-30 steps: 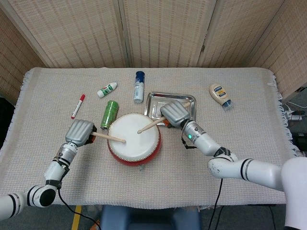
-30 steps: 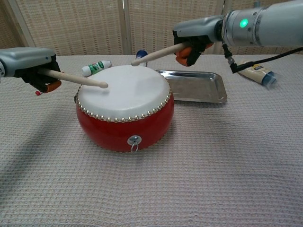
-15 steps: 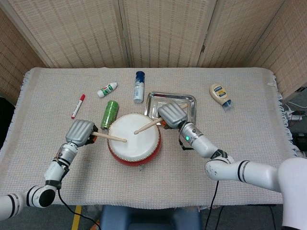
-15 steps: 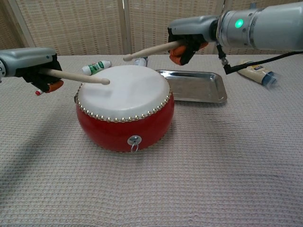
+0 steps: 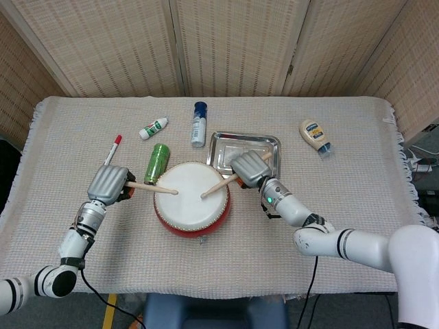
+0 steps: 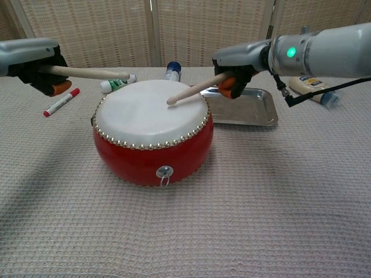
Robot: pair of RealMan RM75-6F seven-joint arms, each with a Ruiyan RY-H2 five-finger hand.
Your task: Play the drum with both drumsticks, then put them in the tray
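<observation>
Woven screens stand behind the cloth-covered desk (image 5: 329, 226), where the red drum (image 6: 152, 152) sits at centre with the steel tray (image 6: 243, 110) just behind it to the right. Over the past second the strokes swap: the right hand (image 5: 251, 168), fingers wrapped tight round its drumstick (image 6: 194, 91), brings the tip down from above the skin until it touches, or all but touches, the drumhead right of centre. The left hand (image 5: 108, 183), closed just as firmly on the other drumstick (image 6: 87, 73), lifts its tip off the skin and draws back, so the stick now hangs roughly level above the drum's left rim. Alternating beats suggest the playing stage is in full swing; neither stick has gone to the tray, which lies empty. Left of the drum a red marker (image 6: 58, 102) rests on the cloth, with a green can (image 5: 156, 163) and bottles behind the drum, well clear of the strokes.
</observation>
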